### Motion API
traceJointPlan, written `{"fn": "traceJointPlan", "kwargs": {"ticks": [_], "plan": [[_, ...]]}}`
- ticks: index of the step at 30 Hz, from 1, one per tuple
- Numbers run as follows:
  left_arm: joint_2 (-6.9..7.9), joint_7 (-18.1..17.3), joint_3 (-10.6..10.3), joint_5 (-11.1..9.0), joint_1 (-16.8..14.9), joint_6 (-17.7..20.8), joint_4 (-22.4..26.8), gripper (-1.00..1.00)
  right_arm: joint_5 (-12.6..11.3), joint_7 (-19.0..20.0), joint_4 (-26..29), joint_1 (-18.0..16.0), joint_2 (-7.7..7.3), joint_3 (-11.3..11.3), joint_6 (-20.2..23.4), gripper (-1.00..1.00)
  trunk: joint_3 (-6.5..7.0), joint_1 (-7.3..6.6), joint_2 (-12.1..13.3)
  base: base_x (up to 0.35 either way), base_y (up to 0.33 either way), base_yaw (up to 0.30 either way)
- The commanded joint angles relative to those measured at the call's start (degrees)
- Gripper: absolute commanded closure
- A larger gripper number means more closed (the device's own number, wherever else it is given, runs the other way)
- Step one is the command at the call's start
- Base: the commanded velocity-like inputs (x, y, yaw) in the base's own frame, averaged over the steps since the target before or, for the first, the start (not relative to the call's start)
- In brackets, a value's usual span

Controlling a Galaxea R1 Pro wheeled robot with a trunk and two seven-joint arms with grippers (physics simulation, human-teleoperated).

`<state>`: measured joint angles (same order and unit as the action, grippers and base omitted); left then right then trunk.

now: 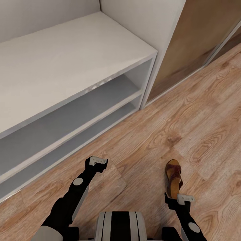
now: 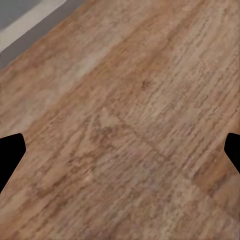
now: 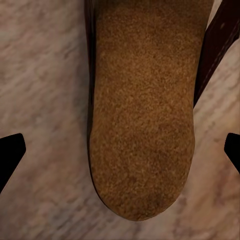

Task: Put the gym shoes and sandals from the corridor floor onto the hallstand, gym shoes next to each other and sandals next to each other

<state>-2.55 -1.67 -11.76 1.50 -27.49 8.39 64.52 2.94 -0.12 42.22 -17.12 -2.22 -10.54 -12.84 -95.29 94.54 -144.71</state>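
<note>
One brown leather sandal (image 1: 174,182) lies on the wood-plank corridor floor (image 1: 187,127), just ahead of my right gripper (image 1: 185,198). In the right wrist view its tan footbed (image 3: 142,120) sits between the wide-apart fingers of that open gripper (image 3: 120,152), which hovers just above the heel end. My left gripper (image 1: 98,161) is open over bare floor (image 2: 130,125), close to the hallstand's lowest tier. The pale grey-white hallstand (image 1: 67,60) spans the upper left, with a bench top and two open tiers holding nothing. The gym shoes are out of view.
A white upright side panel (image 1: 167,33) ends the hallstand on the right. Beyond it stands a brown wooden wall panel (image 1: 201,40) with a pale frame strip. My trunk (image 1: 118,226) is at the bottom centre. Open floor stretches to the right.
</note>
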Motion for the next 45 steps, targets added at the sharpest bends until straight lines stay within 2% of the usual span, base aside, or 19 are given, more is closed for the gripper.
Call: {"fn": "traceJointPlan", "kwargs": {"ticks": [1, 24, 30, 45], "plan": [[-0.01, -0.17, 0.05, 0.16, -0.01, 0.31, 0.08, -1.0, 0.31, -0.02, -0.03, -0.02, 0.02, -0.09, -0.16, -1.0, -0.03, -0.01, -0.01, 0.014, 0.0, 0.0], [0.04, -0.17, 0.05, 0.27, -0.01, 0.31, 0.08, -1.0, 0.3, -0.05, 0.06, -0.02, 0.03, -0.09, -0.16, -1.0, -0.06, -0.01, -0.01, 0.001, 0.0, -0.01], [0.01, -0.17, 0.06, 0.25, -0.01, 0.31, 0.08, -1.0, 0.23, -0.05, 0.06, -0.02, 0.03, -0.09, -0.16, -1.0, -1.46, 0.15, -0.09, 0.0, 0.0, -0.003], [0.06, -0.17, 0.07, 0.2, -0.02, 0.31, 0.08, -1.0, 0.22, -0.05, 0.14, -0.02, 0.03, -0.09, -0.16, -1.0, -2.33, 0.15, -0.09, 0.0, 0.0, 0.0]]}}
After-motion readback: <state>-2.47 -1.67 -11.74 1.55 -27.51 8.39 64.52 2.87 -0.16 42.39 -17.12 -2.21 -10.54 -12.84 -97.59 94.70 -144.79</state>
